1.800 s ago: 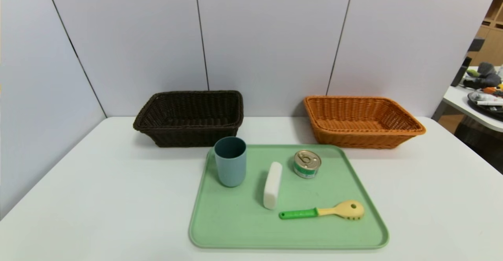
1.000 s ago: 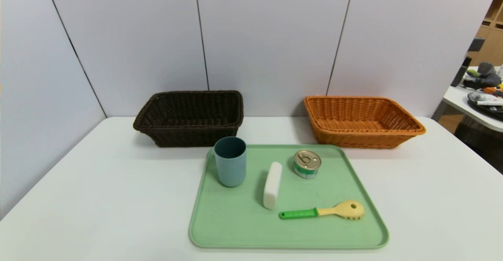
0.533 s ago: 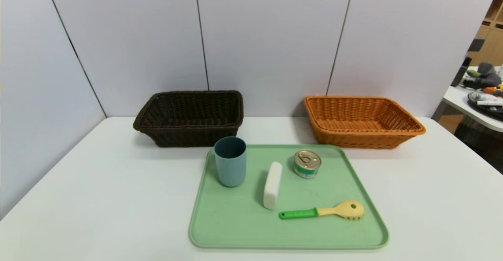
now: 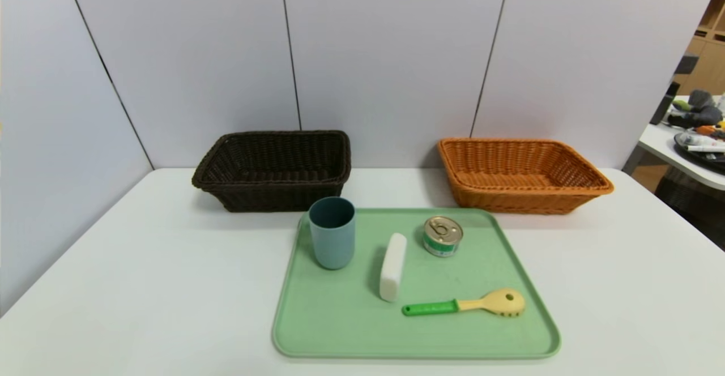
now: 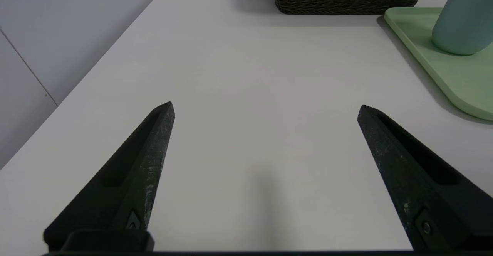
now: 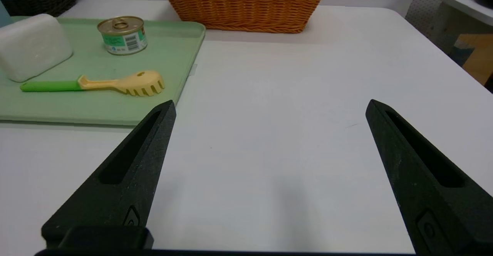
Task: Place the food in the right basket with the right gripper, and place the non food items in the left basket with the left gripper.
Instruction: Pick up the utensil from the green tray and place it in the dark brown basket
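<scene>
A green tray (image 4: 340, 330) in the middle of the table carries a blue cup (image 4: 332, 232), a white block (image 4: 393, 266), a small tin can (image 4: 443, 236) and a pasta spoon (image 4: 464, 304) with a green handle. Behind it stand the dark brown left basket (image 4: 273, 167) and the orange right basket (image 4: 521, 173). Neither arm shows in the head view. My left gripper (image 5: 265, 107) hangs open over bare table, with the cup (image 5: 464, 15) and tray (image 5: 443, 67) off to one side. My right gripper (image 6: 270, 107) is open over bare table beside the tray (image 6: 165, 59), the can (image 6: 122, 34) and the spoon (image 6: 115, 85).
Grey partition walls close off the back and left of the white table (image 4: 141, 285). Another table with clutter (image 4: 696, 144) stands beyond the right edge. Both baskets look empty inside.
</scene>
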Controlling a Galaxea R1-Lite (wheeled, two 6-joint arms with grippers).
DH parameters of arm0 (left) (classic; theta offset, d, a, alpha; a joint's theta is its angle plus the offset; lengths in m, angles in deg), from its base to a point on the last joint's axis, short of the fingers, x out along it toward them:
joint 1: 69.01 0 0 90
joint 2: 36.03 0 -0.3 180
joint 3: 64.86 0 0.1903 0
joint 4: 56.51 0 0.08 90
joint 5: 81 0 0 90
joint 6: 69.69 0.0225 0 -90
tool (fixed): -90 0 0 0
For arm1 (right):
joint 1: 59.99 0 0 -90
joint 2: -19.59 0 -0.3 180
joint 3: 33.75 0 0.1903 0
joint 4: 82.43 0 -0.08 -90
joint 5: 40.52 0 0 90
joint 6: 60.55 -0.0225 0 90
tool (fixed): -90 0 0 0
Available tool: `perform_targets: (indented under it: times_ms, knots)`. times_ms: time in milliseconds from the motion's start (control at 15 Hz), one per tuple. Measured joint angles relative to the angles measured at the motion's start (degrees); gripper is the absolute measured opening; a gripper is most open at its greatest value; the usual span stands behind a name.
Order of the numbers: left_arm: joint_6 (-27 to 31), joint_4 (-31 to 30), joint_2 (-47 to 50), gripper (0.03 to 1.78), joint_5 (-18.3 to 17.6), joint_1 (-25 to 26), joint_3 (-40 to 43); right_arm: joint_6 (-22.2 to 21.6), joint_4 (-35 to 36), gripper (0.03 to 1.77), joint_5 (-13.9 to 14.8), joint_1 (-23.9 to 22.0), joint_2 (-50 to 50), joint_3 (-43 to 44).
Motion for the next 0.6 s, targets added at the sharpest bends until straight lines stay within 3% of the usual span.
perform_targets:
  times_ms: [267, 600]
  knots:
    - [1.37, 1.97, -0.34, 1.69, -1.40, 0.00, -3.63, 3.10, -2.16, 1.70, -1.54, 0.00, 0.05, 2.16]
    - [1.62, 7.74, -6.64, 1.69, -3.96, 0.00, -16.55, 3.62, -9.55, 1.70, -4.13, -0.09, 6.52, 15.21]
